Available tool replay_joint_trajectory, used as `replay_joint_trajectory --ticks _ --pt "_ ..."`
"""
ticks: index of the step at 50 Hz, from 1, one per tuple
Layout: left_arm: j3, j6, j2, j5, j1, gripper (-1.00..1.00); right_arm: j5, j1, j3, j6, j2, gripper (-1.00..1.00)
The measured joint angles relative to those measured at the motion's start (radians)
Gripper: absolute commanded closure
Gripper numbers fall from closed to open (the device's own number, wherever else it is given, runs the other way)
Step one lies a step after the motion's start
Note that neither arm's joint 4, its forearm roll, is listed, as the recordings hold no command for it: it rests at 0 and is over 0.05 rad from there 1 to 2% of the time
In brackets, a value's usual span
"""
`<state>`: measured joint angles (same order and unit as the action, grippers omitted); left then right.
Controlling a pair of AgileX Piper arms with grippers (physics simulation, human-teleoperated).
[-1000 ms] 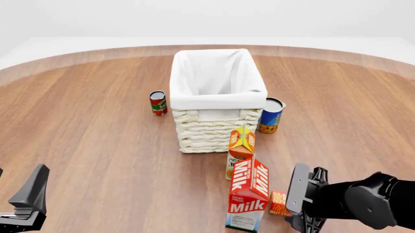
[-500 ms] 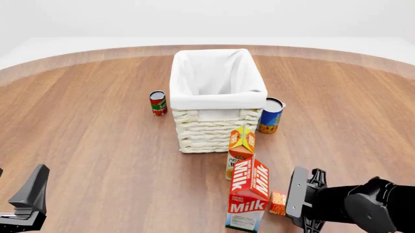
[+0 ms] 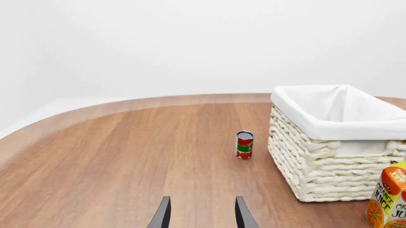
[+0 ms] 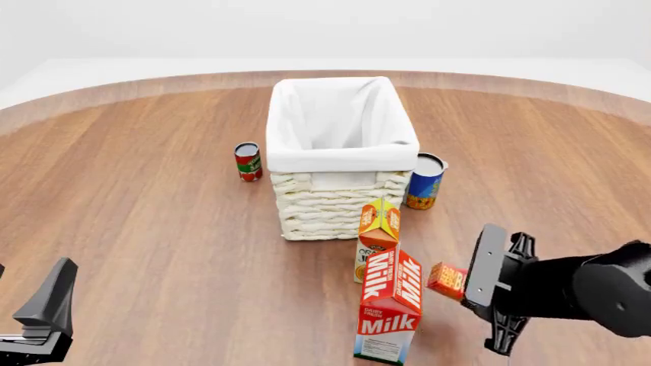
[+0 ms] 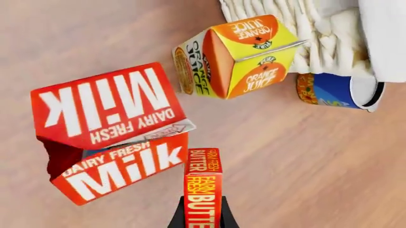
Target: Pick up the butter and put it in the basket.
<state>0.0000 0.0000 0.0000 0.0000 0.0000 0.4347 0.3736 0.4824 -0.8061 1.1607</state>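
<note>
Two arms work at a round wooden table point(image 4: 152, 198), and only the right one has anything in its grasp. The right gripper point(image 4: 470, 284) is closed on the butter point(image 4: 447, 280), with the small red-orange box pinched between its fingers and lifted clear of the wood, just beside the milk carton point(image 4: 391, 305) at the table's near edge. In the right wrist view the butter point(image 5: 203, 187) stands on its narrow side between the dark fingers point(image 5: 176, 219), its yellow lettering readable, close against the milk carton point(image 5: 114, 133) but whether they touch cannot be told. The juice carton point(image 4: 379, 236) stands just behind the milk carton, between it and the basket point(image 4: 341, 156), which sits near the middle of the table with its white liner folded over the rim. A blue-and-orange can point(image 4: 425, 181) stands against the basket's right side, and a red-and-green can point(image 4: 248, 161) stands apart on its left. The left gripper point(image 3: 201, 216) hangs near the table's near left edge with its two fingers parted and nothing between them; in the front view only its dark finger point(image 4: 51, 301) shows at the lower left corner.
</note>
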Motion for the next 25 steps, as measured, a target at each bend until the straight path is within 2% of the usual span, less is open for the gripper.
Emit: replay_joint_trajectory --ticks 10,18,25 --pt "0.0 0.0 0.0 0.0 0.0 -1.0 0.19 -0.007 0.121 0.006 -0.146 1.0" --pt "0.0 0.0 0.0 0.0 0.0 -1.0 0.326 0.044 0.251 0.074 -0.267 1.0" --pt "0.0 0.0 0.0 0.0 0.0 -1.0 0.387 0.09 0.358 0.134 -0.34 1.0"
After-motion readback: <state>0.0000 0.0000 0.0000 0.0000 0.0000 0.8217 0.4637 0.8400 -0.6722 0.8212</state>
